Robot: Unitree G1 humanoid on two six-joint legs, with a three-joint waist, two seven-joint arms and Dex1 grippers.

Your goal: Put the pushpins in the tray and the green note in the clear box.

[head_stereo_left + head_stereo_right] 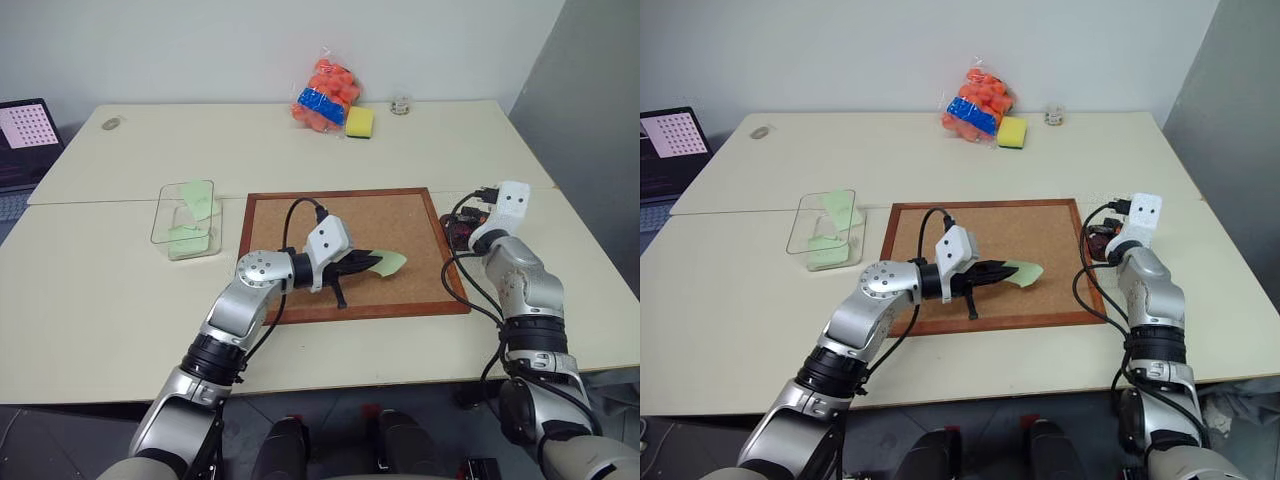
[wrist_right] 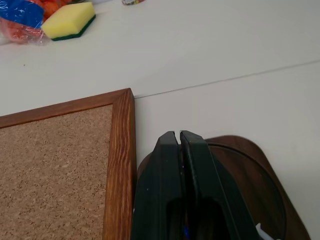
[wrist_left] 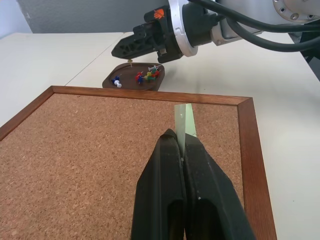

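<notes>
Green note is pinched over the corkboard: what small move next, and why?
Probably carry the left pincer toward the clear box. It is shut on the green note above the corkboard, and the box sits off the board's left side.

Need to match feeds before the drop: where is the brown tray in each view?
Left eye: tray right of the corkboard, under the right gripper.
Right eye: same spot.
Left wrist: beyond the corkboard's far edge, holding pushpins.
Right wrist: under the shut fingers.
Shared landmark: the corkboard's wooden frame.
</notes>
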